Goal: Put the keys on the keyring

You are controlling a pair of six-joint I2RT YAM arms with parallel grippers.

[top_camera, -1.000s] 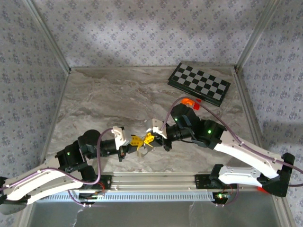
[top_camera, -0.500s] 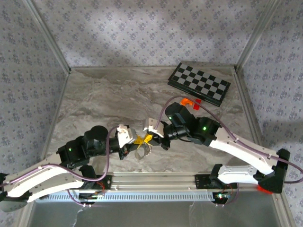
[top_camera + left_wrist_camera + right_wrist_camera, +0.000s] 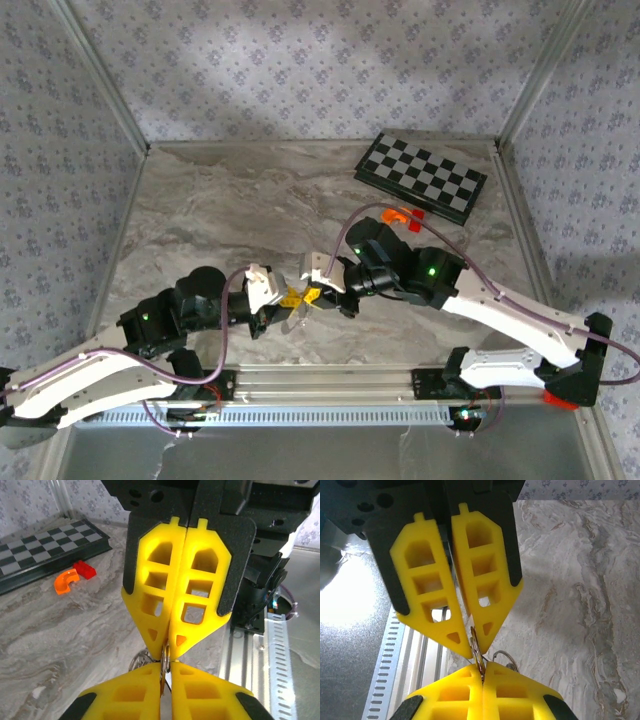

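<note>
My two grippers meet tip to tip above the front middle of the table, left gripper (image 3: 288, 298) and right gripper (image 3: 313, 295). In the left wrist view my left gripper (image 3: 165, 669) is shut on a thin silvery edge that looks like the keyring (image 3: 139, 660), whose loop hangs just to the left. The right wrist view has my right gripper (image 3: 482, 674) shut on a thin brassy strip, seemingly a key (image 3: 476, 647). That strip runs up between the left fingertips (image 3: 461, 642). Key and ring overlap edge-on, so their join is hidden.
A folded chessboard (image 3: 421, 177) lies at the back right, with an orange curved piece (image 3: 394, 213) and a red block (image 3: 416, 221) in front of it. The metal rail (image 3: 330, 382) runs along the near edge just below the grippers. Patterned walls close in the table.
The left gripper has moved right and the right gripper slightly left. Their yellow tips still touch around the metal piece.
</note>
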